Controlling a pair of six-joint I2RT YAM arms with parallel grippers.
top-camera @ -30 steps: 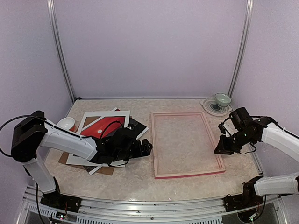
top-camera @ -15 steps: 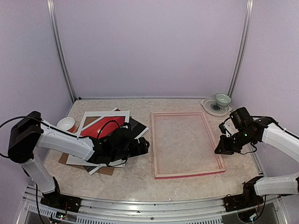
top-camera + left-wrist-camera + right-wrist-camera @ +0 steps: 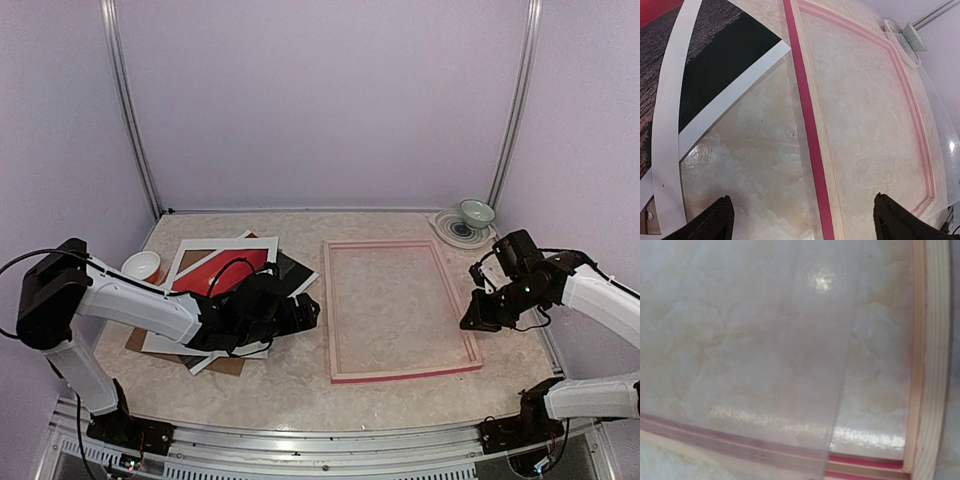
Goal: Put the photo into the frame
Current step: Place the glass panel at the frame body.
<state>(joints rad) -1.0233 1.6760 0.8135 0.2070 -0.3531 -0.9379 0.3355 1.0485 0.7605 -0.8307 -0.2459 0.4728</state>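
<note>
Little is changing: the left hand [image 3: 305, 315], wide and empty, is barely shifting near the left edge of the frame, the photo [image 3: 215, 271] is lying under a mat [image 3: 262, 245], the right hand [image 3: 478, 312] is staying shut beside the frame [image 3: 400, 374], so loading is still waiting.

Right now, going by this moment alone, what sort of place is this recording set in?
Probably a robot test booth, not a home: plain lilac walls, aluminium rails at the corners, and two arms bolted to a marble-patterned table.
</note>
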